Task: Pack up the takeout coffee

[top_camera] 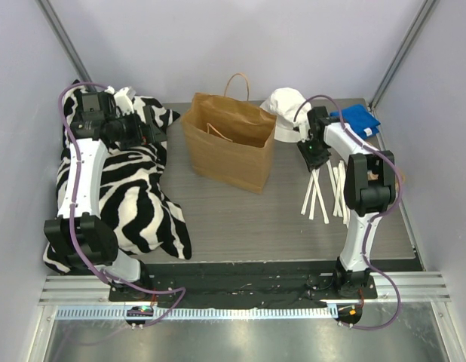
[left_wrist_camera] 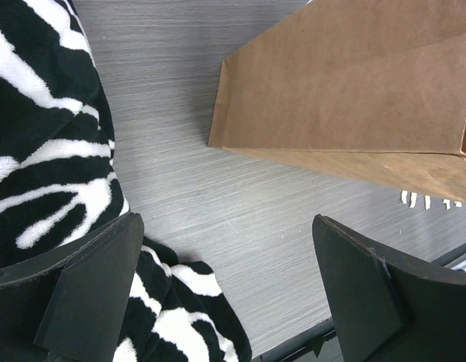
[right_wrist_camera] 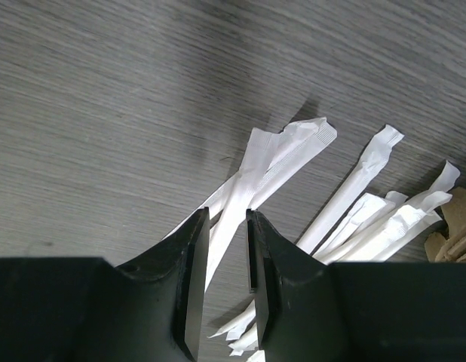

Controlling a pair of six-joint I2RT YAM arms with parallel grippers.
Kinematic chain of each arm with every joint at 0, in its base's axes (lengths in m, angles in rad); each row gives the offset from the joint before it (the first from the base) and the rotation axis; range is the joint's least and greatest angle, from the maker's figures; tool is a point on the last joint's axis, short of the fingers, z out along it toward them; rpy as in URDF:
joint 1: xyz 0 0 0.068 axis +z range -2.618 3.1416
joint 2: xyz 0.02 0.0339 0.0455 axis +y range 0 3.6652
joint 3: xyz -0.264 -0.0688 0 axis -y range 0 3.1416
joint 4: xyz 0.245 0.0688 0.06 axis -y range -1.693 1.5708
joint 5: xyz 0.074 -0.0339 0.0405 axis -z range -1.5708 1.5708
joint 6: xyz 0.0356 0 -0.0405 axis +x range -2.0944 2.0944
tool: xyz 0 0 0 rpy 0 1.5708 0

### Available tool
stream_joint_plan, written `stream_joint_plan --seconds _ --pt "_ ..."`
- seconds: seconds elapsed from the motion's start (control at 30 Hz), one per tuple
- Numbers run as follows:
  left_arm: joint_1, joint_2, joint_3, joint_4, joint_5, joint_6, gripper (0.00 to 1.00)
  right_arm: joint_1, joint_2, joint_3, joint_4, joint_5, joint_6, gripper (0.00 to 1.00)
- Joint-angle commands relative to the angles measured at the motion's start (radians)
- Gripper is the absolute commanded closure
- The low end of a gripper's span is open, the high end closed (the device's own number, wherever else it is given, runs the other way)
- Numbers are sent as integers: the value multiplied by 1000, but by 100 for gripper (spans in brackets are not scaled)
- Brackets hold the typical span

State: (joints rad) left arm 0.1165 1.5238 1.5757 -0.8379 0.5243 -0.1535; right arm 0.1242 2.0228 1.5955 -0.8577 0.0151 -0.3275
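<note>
Paper bag (top_camera: 228, 143) centre; open lane between it, straws (top_camera: 320, 200).

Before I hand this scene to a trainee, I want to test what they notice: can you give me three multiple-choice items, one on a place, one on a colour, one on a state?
1. Where does the brown paper bag stand?
A. Mid-table, between the two arms
B. Flat at the near edge
C. Hanging from the right arm

2. What colours is the cloth under the left arm?
A. Plain red
B. Black and white stripes
C. Plain green

3. How do the left jaws stand?
A. Shut on a straw
B. Shut on the bag's handle
C. Wide open, gripping nothing

Key:
1 A: the top view shows it upright in the middle.
2 B: zebra print shows in the top and left wrist views.
3 C: the left wrist view shows a wide gap with nothing gripped.
</note>
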Motion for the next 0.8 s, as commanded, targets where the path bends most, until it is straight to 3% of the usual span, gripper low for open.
stream_joint_plan --seconds 0.0,0.43,0.63,0.77 --pt "8 3 20 23 26 -4 0 -12 20 43 -10 14 -15 66" --pt "6 13 21 14 25 9 0 -29 67 55 -10 -3 -4 70" --pt "8 13 23 8 22 12 0 -41 67 57 -10 -1 -7 81" --pt "6 15 23 5 20 19 0 -47 65 52 -14 6 -12 95"
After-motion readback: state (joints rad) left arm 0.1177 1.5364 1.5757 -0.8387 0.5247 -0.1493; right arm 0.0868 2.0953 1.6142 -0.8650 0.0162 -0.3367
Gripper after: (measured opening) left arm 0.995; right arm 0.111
